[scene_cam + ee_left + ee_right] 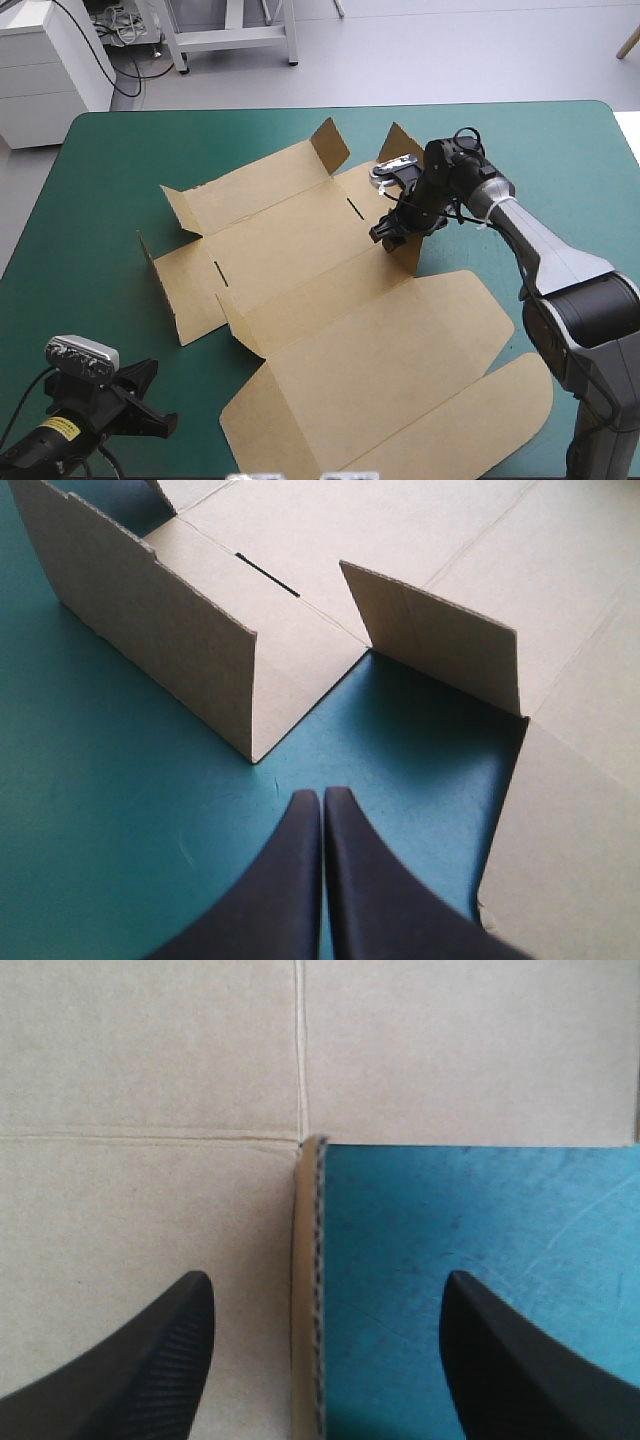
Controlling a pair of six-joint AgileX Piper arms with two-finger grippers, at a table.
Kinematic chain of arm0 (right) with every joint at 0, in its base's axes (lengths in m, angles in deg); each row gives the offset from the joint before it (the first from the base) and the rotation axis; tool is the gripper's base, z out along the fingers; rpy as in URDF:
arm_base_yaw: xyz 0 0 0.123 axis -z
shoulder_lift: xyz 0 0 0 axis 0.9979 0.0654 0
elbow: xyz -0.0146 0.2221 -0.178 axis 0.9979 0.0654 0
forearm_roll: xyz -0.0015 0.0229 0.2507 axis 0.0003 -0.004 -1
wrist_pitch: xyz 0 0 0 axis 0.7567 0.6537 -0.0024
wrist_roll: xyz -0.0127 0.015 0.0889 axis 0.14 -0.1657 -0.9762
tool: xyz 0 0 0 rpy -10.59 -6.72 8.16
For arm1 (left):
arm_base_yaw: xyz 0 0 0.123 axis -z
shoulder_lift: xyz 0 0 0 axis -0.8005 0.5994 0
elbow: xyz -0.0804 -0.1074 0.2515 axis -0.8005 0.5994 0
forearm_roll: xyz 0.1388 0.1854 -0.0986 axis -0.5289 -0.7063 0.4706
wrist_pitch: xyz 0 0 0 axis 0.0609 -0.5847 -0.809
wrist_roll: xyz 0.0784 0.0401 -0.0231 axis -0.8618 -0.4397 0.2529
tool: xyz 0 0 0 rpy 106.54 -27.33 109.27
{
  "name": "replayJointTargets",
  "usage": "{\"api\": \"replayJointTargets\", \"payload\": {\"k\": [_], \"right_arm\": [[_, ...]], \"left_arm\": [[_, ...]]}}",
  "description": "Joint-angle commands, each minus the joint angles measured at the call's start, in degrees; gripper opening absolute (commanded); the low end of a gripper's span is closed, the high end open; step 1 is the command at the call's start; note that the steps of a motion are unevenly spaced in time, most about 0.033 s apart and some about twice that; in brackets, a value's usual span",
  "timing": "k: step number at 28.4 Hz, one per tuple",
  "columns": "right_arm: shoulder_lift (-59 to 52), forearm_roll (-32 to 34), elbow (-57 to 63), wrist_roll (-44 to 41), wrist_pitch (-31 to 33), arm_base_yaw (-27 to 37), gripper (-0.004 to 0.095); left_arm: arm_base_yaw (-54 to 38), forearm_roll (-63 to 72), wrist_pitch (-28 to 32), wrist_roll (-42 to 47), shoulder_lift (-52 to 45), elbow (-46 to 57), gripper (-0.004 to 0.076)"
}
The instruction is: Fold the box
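While the left fingers [312, 820] lie closed and empty beside the box [330, 330], the right fingers [390, 233], parted, straddle its raised flap [308, 1260].

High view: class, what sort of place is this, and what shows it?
Probably a robotics lab bench: a teal-green table cover, two robot arms' left tool and right tool, a partly folded brown box.

Desk scene: the box [330, 300] ran off the lower edge of the frame in the high view, its nearest flap [470, 430] cut short. At centre right, the right gripper [392, 232] was largely masked by its own wrist; whether it touched the raised wall [402, 147] could not be made out.
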State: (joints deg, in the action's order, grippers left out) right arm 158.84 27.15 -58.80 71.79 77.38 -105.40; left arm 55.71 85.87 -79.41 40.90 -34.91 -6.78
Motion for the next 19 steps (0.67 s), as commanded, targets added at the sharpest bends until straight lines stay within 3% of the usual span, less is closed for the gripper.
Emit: {"api": "replayJointTargets", "payload": {"k": [1,8,19], "right_arm": [[-1.99,-1.30,-1.36,0.51,0.46,0.10,0.0550],[-2.01,-0.76,-1.58,0.51,0.77,0.10,-0.0021],[-2.01,0.70,-2.63,3.55,1.93,0.10,-0.0016]], "left_arm": [[0.33,1.38,3.10,0.25,0.86,-1.27,-0.0008],[0.33,1.38,3.10,0.25,0.86,-1.27,-0.0008],[0.33,1.38,3.10,0.25,0.86,-1.27,-0.0008]]}}
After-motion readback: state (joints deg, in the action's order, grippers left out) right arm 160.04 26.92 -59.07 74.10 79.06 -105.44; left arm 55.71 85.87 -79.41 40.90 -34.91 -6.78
